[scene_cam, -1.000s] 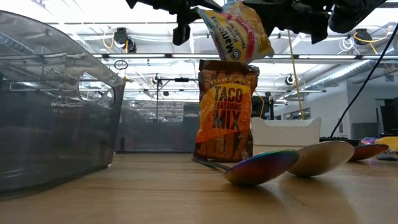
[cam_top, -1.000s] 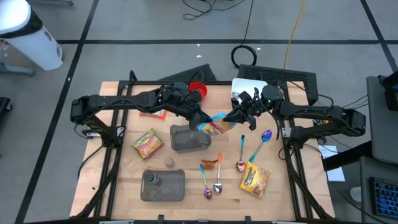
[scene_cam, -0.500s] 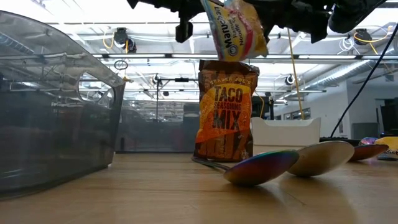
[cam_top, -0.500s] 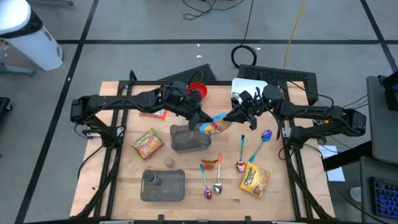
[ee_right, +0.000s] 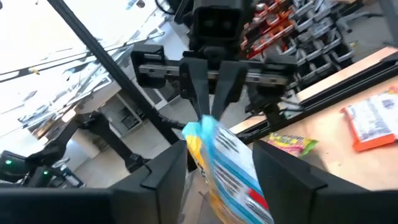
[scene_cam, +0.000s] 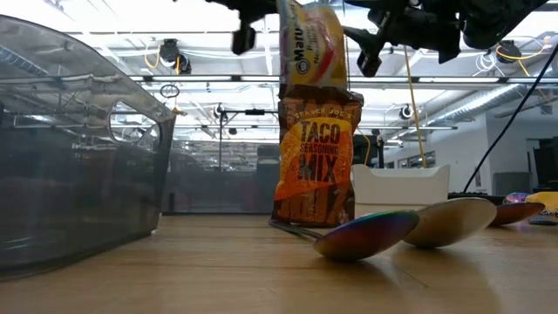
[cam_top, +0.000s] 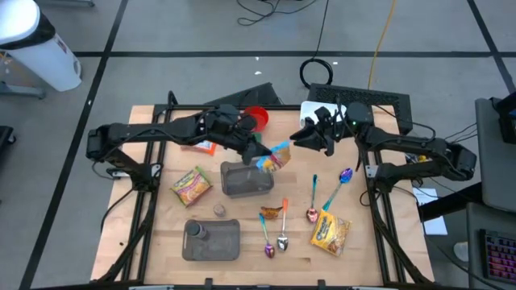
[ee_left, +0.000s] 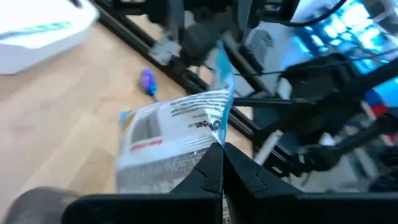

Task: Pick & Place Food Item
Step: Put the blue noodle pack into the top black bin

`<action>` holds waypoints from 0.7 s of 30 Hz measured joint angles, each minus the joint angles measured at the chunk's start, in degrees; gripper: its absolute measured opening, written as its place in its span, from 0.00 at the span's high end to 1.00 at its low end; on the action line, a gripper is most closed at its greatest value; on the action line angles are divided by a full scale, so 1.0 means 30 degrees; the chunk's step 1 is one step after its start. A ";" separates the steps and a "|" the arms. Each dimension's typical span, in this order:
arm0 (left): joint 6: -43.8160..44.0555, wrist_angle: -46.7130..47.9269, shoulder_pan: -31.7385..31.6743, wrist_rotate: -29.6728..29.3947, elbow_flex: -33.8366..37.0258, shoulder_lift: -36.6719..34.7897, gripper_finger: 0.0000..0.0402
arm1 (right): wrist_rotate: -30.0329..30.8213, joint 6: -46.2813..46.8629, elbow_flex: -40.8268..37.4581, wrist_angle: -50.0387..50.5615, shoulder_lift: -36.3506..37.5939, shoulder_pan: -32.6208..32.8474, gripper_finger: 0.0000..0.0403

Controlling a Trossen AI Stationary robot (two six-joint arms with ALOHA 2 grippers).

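High view: the left gripper (cam_top: 256,155) is positioned over the table's center, fingers clamped together on the upper corner of the noodle packet (cam_top: 275,157). The packet hangs in the air, clear of the table, just at the 1 o'clock corner of the clear container (cam_top: 244,179). The right gripper (cam_top: 300,139) sits at roughly 2 o'clock from the packet, just beside it. In the right wrist view its fingers (ee_right: 163,177) stand apart on either side of the packet (ee_right: 230,168) without pressing it. The left wrist view confirms the left fingers (ee_left: 211,177) pinched shut on the packet's edge (ee_left: 174,134).

Low view: the packet (scene_cam: 311,48) hangs upright directly above the taco seasoning pouch (scene_cam: 317,157), which stands on the table (scene_cam: 261,270). Iridescent spoons (scene_cam: 370,234) lie at 3 o'clock from the pouch. A second packet (cam_top: 191,184) lies at 9 o'clock from the container.
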State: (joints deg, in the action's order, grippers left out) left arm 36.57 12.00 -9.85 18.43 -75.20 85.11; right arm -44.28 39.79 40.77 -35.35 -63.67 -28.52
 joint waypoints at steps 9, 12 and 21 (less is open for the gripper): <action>0.2656 0.1675 0.2285 -0.6945 -0.0011 -0.3074 1.00 | -0.0784 -0.0008 0.0000 0.0000 0.0223 -0.0941 0.49; 0.4035 0.1479 0.3764 -1.0008 -0.0013 -0.3289 1.00 | -0.0784 -0.0023 0.0000 0.0013 0.0223 -0.1115 0.49; 0.7773 0.1423 0.7589 -1.8542 -0.0007 -0.2295 1.00 | -0.1796 -0.0044 -0.0001 0.0015 0.0223 -0.1747 0.49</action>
State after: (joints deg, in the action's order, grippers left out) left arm 59.89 16.27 12.92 -37.19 -75.22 78.23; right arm -49.67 39.66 40.77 -35.31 -63.00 -33.76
